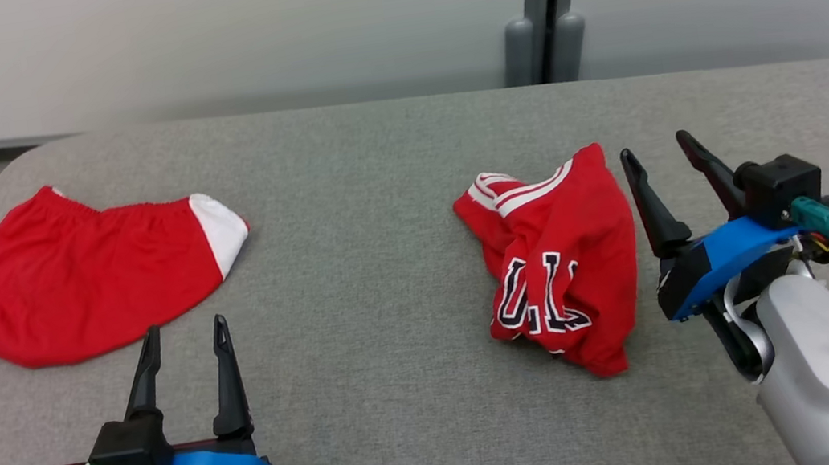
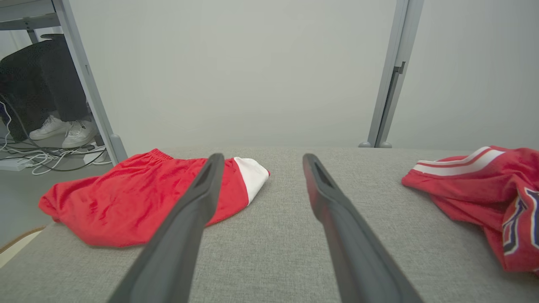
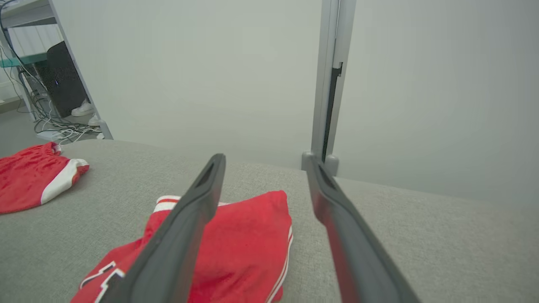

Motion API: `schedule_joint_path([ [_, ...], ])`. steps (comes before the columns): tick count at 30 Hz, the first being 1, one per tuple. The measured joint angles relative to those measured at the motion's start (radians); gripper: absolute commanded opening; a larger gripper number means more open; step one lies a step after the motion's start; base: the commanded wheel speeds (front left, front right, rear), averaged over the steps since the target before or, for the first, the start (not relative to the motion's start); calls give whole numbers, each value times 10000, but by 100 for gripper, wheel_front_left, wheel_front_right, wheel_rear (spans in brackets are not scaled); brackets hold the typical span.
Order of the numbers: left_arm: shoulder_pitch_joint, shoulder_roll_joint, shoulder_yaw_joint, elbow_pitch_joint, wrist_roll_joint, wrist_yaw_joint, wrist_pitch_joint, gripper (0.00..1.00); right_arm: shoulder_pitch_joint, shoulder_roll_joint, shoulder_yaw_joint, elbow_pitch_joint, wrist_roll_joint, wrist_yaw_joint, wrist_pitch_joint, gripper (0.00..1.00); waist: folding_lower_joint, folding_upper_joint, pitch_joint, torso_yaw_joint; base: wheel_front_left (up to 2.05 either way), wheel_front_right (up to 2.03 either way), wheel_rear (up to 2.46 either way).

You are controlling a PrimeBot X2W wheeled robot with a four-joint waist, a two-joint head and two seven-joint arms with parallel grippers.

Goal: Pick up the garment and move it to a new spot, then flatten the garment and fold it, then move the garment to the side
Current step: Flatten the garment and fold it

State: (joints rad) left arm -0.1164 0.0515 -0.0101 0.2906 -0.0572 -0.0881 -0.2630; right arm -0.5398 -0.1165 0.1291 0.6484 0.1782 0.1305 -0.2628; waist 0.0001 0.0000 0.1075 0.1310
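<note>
On the grey fabric-covered table (image 1: 387,155), red shorts (image 1: 66,289) lie fairly flat at the left edge and a crumpled red lettered garment (image 1: 561,268) sits right of centre. I take the crumpled one as my target, and I worry that a pinch into that heap catches several layers and lifts a wad that won't spread flat. My left gripper (image 1: 184,325) hovers just short of the shorts' hem, fingers wide and empty, while my right gripper (image 1: 653,144) stands just beside the crumpled garment's right edge, tilted slightly left, likewise spread wide and holding nothing.
</note>
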Motion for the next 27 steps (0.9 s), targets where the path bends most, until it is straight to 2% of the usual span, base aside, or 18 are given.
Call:
schedule_joint_path([
  [4, -192, -2, -186, -4, -151, 84, 0, 100, -530, -163, 104, 1266, 17, 0, 4, 100, 0, 0, 273, 267, 0, 0, 0],
  [12, -357, -6, -422, 4, -326, 182, 0, 100, -1029, -69, 397, 3871, 640, 0, 2, 100, 0, 1, 666, 648, 0, 0, 0],
  [21, -448, -6, -667, 63, -433, 211, 0, 100, -1015, 261, 970, 5043, 1367, 0, -15, 100, -1, 1, 756, 870, 0, 0, 0],
  [23, -447, -6, -677, 92, -468, 215, 0, 100, -971, 305, 1118, 5041, 1576, 0, -15, 23, 0, 1, 709, 859, 0, 0, 0],
  [24, -442, -4, -677, 104, -481, 217, 0, 100, -922, 322, 1175, 4974, 1664, 0, -15, 0, 0, 1, 673, 840, 0, 0, 0],
  [27, -360, -8, -662, 127, -506, 261, 0, 100, -685, 314, 1145, 4585, 1877, 2, -13, 0, -1, 1, 523, 761, 0, 0, 0],
])
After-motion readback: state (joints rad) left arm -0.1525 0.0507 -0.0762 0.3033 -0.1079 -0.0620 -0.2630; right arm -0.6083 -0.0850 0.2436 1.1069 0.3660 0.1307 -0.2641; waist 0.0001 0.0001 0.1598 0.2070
